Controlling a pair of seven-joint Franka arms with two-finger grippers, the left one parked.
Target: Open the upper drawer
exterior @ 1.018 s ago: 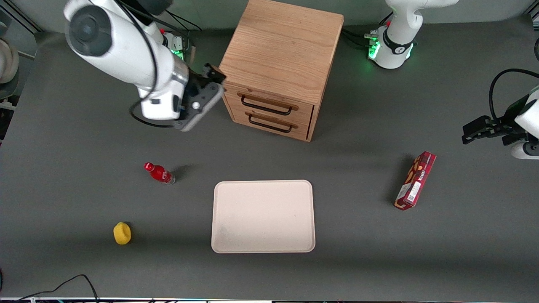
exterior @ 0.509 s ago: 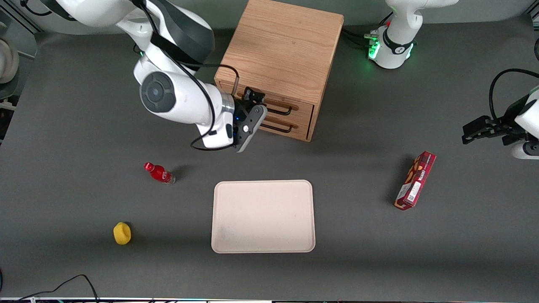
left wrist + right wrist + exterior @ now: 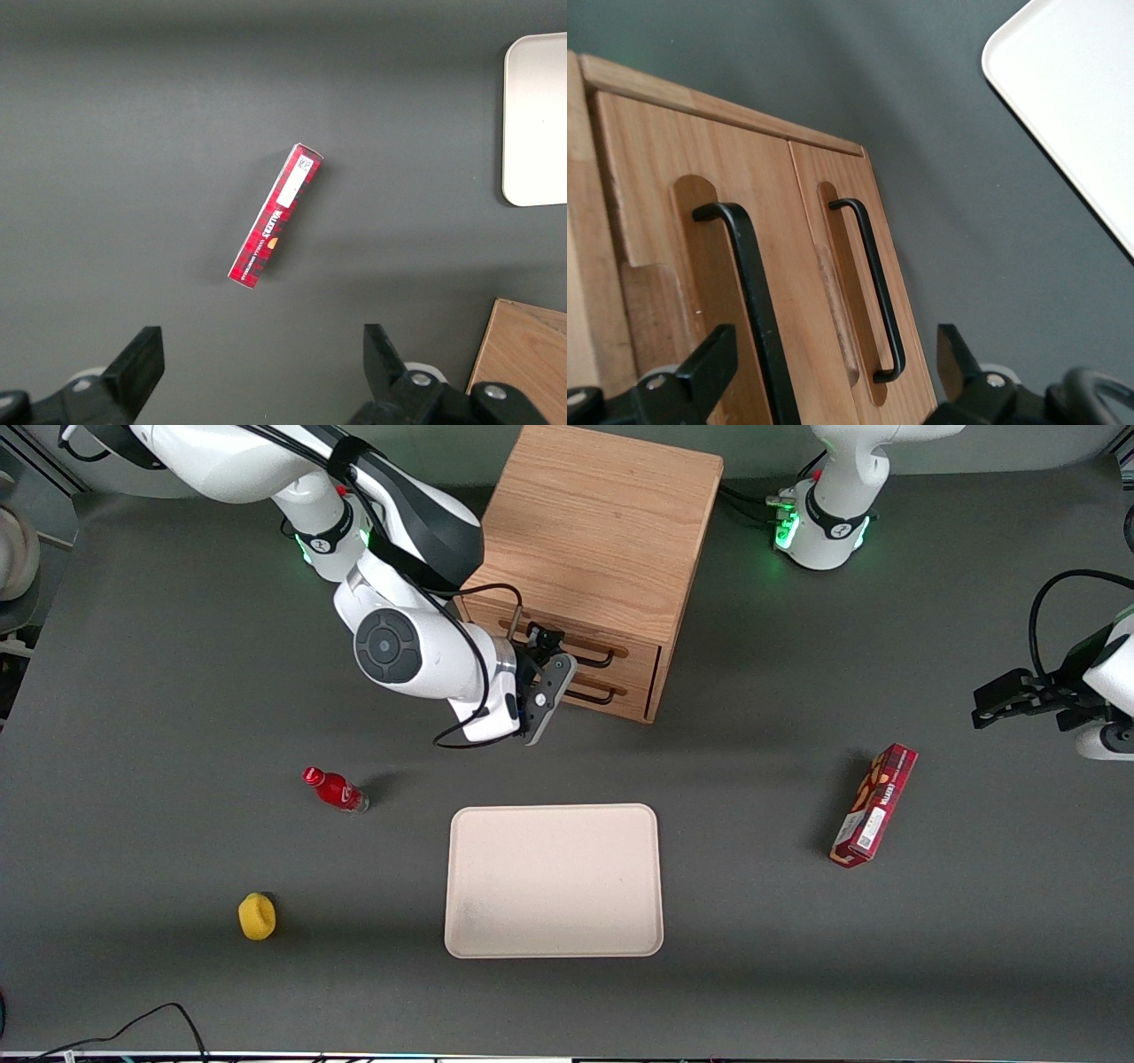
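A wooden cabinet (image 3: 594, 522) stands at the back of the table with two drawers, both shut. The upper drawer's black handle (image 3: 592, 658) lies above the lower drawer's handle (image 3: 592, 694). My right gripper (image 3: 542, 640) is open and empty, in front of the drawer fronts at the handles' end toward the working arm. In the right wrist view the upper handle (image 3: 749, 292) runs between my open fingers (image 3: 700, 372), nearer one finger, without touching it. The lower handle (image 3: 873, 283) lies beside it. My gripper (image 3: 833, 390) holds nothing.
A cream tray (image 3: 554, 881) lies nearer the front camera than the cabinet and shows in the wrist views (image 3: 1081, 106) (image 3: 536, 119). A red bottle (image 3: 335, 789) and a yellow object (image 3: 257, 917) lie toward the working arm's end. A red box (image 3: 873, 804) (image 3: 275, 217) lies toward the parked arm's end.
My right arm has swung from beside the cabinet's corner to in front of the drawers. The gripper now sits at the handles. The drawers have not moved.
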